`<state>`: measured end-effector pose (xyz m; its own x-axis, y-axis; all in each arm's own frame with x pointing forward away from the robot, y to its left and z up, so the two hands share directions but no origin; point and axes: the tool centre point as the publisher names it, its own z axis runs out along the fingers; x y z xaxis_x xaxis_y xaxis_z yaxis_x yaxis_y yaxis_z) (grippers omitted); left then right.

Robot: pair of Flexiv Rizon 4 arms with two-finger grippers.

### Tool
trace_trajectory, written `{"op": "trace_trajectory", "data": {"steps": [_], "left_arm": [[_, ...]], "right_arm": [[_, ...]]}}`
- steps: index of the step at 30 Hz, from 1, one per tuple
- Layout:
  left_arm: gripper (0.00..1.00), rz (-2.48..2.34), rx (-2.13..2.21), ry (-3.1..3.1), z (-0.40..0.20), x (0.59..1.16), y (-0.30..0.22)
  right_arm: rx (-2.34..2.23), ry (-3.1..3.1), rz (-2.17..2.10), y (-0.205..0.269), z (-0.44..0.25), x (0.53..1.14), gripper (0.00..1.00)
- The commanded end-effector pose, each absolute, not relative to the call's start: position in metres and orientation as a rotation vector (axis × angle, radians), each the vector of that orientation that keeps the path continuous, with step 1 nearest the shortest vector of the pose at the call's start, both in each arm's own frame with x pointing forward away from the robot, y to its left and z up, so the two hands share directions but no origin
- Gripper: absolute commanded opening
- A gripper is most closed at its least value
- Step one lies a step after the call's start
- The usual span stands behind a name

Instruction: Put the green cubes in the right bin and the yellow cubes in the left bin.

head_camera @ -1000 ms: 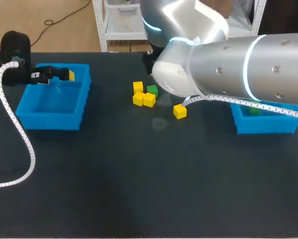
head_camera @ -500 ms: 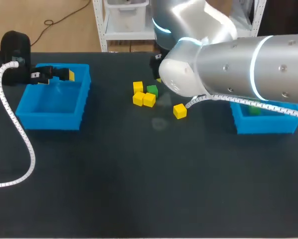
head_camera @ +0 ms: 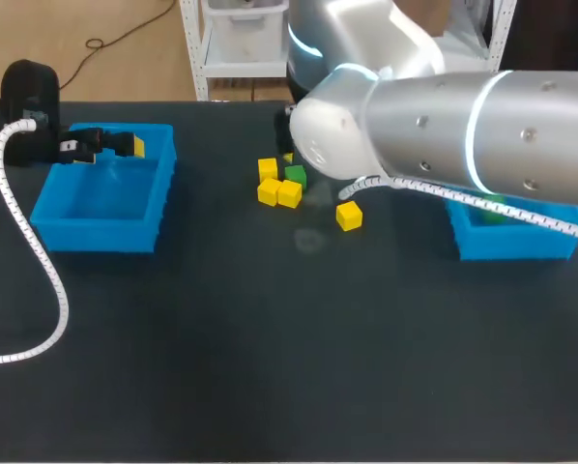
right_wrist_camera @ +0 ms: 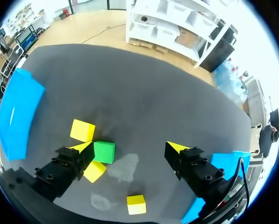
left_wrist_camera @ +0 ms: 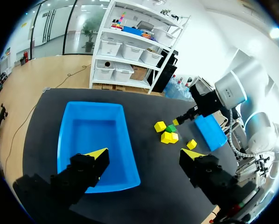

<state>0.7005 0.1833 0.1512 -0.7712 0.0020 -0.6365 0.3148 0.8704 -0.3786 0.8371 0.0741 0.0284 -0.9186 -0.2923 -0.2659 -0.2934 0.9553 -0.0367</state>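
Right wrist view, entry one: right tool [right_wrist_camera: 130,148], fingers spread wide, nothing gripped. Green cube [right_wrist_camera: 104,152] sits flat on the dark surface [right_wrist_camera: 144,84], between the fingers and just beside one yellow tip. Being a cube it has no long axis, and its faces are turned slightly askew to the tip-to-tip line.

Entry two: clustered yellow cubes [right_wrist_camera: 82,130] lie against the green cube by that same finger, one just ahead of the tip. A lone yellow cube [right_wrist_camera: 136,204] lies apart, nearer the tool's base.

Entry three, left wrist view: left tool [left_wrist_camera: 144,156], released and holding nothing, hangs over the left bin [left_wrist_camera: 67,140]. The bin's long axis runs straight ahead of the tool.

Entry four, head view: right bin [head_camera: 516,244] lies partly under the right arm [head_camera: 444,126], well apart from the cubes.
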Motion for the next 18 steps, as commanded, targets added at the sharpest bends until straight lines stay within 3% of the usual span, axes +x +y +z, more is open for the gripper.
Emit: {"op": "trace_trajectory", "data": {"steps": [1, 18], "left_arm": [[1.0, -0.634, 0.23, 2.376, 0.15, 0.7, 0.185], [1.0, -0.634, 0.23, 2.376, 0.15, 0.7, 0.185]], "right_arm": [[-0.447, 2.856, 0.009, 0.079, 0.022, 0.846, 1.0], [-0.545, 2.89, 0.075, 0.096, 0.01, 0.843, 1.0]]}}
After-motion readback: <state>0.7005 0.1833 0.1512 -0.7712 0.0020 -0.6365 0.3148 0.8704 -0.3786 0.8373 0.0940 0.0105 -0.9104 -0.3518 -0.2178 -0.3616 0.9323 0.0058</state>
